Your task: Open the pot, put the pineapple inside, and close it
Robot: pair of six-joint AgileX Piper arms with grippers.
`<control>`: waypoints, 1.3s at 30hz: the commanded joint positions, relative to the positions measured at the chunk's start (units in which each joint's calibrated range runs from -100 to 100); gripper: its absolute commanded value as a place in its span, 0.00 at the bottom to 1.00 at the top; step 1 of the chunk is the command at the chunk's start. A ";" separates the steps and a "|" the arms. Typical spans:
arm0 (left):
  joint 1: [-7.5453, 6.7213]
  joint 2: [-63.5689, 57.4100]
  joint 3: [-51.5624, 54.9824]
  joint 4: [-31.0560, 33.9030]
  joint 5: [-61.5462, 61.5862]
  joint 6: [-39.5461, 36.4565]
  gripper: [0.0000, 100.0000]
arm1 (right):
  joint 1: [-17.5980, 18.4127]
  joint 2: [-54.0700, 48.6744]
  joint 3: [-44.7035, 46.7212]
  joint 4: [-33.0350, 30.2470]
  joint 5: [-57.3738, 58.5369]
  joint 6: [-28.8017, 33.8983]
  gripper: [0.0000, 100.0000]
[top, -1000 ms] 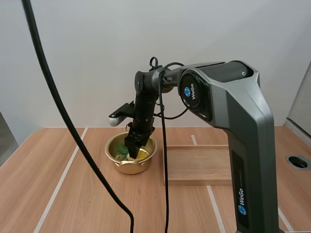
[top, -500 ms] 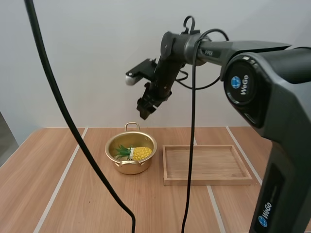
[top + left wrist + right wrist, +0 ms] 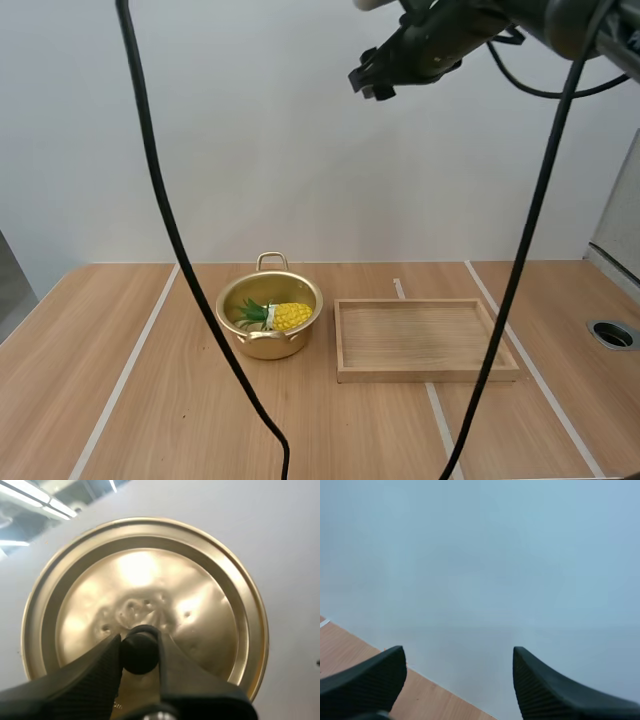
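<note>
1. Pot (image 3: 268,345): gold metal, with a loop handle at its far rim. You will find it standing uncovered on the tabletop (image 3: 180,420), just left of the wooden tray (image 3: 425,373), with a narrow gap between them.
2. Pineapple (image 3: 288,316): one, small. It lies on its side inside the pot, yellow body toward the tray and green crown toward the pot's opposite wall.
3. Lid (image 3: 200,595): gold and round, with a raised rim ring and a dimpled centre. It is off the pot, carried by your left arm, and seen face-on against the pale wall (image 3: 290,530).
4. Knob (image 3: 140,656): black, at the lid's centre. This is the point of grip.
5. Left end effector (image 3: 140,647): your two black fingers are pinched onto the knob, one on each side, holding the lid.
6. Right end effector (image 3: 372,78): raised high above the tabletop, well apart from the pot and tray. Your right wrist view shows its fingers (image 3: 365,677) spread wide, ribbed inner faces turned to each other, gripping nothing. Beyond them are the wall and a strip of the tabletop.
7. Wooden tray: rectangular and shallow, with a low rim all round. It lies flat on the tabletop to the right of the pot.
8. Tabletop: light wood grain, crossed by pale stripes running front to back.
</note>
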 commanded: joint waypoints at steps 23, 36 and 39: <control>-0.19 8.74 54.53 -8.29 -13.07 3.84 0.00 | -1.93 -21.59 -0.21 -5.05 6.07 5.58 1.00; -0.19 27.58 54.53 -12.68 1.46 11.53 0.00 | -1.93 -22.97 -0.21 -5.55 14.33 5.58 1.00; -0.19 30.77 54.53 -12.68 1.07 12.16 0.00 | -1.93 -22.97 -0.21 -5.55 14.33 5.58 1.00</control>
